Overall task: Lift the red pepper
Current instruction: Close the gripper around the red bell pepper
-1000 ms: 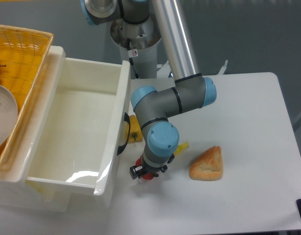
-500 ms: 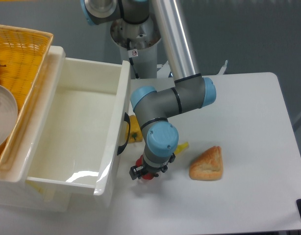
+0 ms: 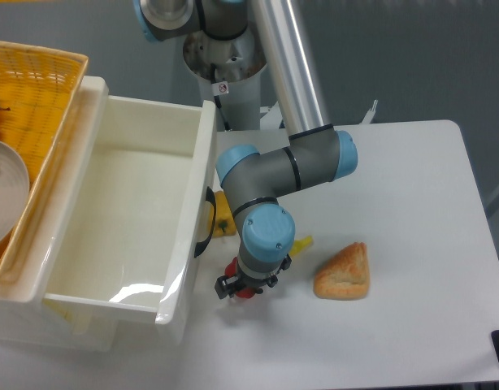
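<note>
Near the front edge of the white counter, just right of the big white bin, the pincer points straight down from the arm's blue-capped wrist. Its dark fingers sit on either side of the red pepper, of which only a small glossy red patch shows beneath the wrist housing. The fingers appear clenched against the pepper, though the wrist hides most of the contact, and whether the pepper rests on the counter or is raised off it cannot be told.

Just right of the wrist, a yellow tip of the banana pokes out, the rest hidden behind the arm. Another yellow-orange piece shows between the bin's wall and the arm's elbow; what it is cannot be made out. A triangular piece of toasted bread lies flat to the right of the pincer, apart from it. At the far left edge, a woven yellow basket holds a pale plate.
</note>
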`<control>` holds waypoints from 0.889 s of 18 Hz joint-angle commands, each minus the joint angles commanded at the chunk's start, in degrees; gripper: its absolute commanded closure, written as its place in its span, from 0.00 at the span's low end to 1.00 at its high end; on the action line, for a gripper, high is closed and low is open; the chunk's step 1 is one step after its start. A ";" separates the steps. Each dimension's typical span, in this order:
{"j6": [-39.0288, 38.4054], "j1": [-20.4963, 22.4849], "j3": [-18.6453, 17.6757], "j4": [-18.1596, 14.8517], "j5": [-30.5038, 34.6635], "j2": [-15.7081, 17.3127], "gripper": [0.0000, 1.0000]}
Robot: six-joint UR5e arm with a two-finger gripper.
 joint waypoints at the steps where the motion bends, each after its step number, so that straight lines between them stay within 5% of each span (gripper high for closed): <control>1: -0.09 0.00 0.09 0.26 0.00 0.00 0.06; 16: 0.18 -0.18 -0.17 0.53 0.00 0.26 0.30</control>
